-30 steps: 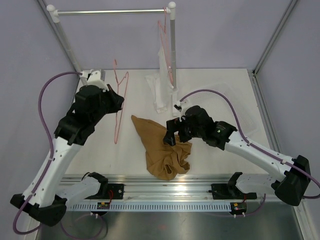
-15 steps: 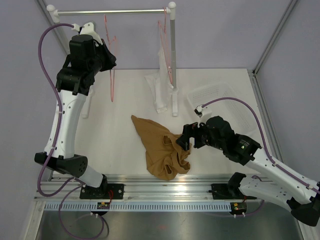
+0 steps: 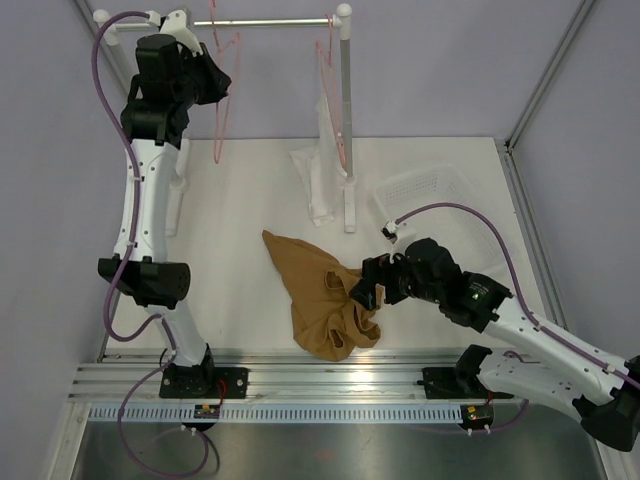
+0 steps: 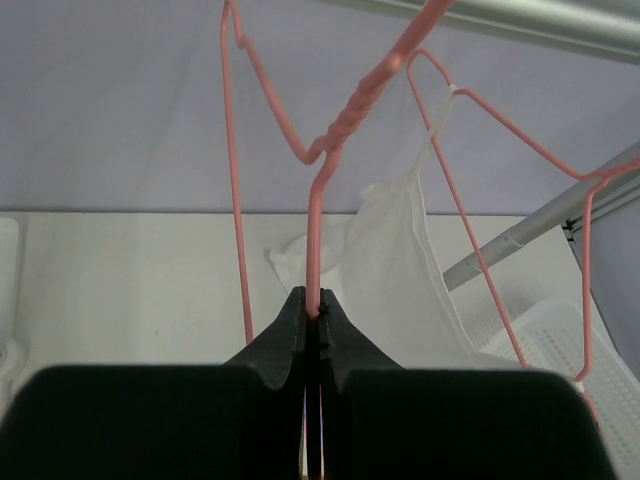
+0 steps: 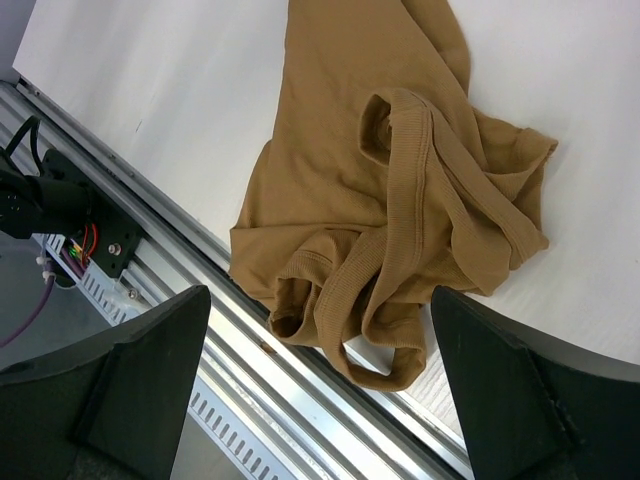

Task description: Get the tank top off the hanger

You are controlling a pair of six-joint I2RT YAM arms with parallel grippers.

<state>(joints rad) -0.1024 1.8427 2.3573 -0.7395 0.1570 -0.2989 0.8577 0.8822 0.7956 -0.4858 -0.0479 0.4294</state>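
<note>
The tan-brown tank top (image 3: 320, 298) lies crumpled on the table near its front edge, off any hanger; it also shows in the right wrist view (image 5: 400, 190). My right gripper (image 3: 362, 290) hovers open and empty just above its right side. The pale-pink wire hanger (image 3: 220, 90) hangs bare at the left part of the rail (image 3: 270, 22). My left gripper (image 3: 222, 78) is raised high and shut on its wire (image 4: 313, 240), with the hook at the rail.
A second pink hanger (image 3: 330, 80) with a white sheer garment (image 3: 325, 170) hangs by the rack's right post (image 3: 346, 120). A white basket (image 3: 420, 190) stands at the back right. The metal rail edge (image 3: 330, 375) runs along the front.
My left arm has lifted the bare pink hanger up to the rail. My right gripper still hovers open over the tank top, which stays put.
</note>
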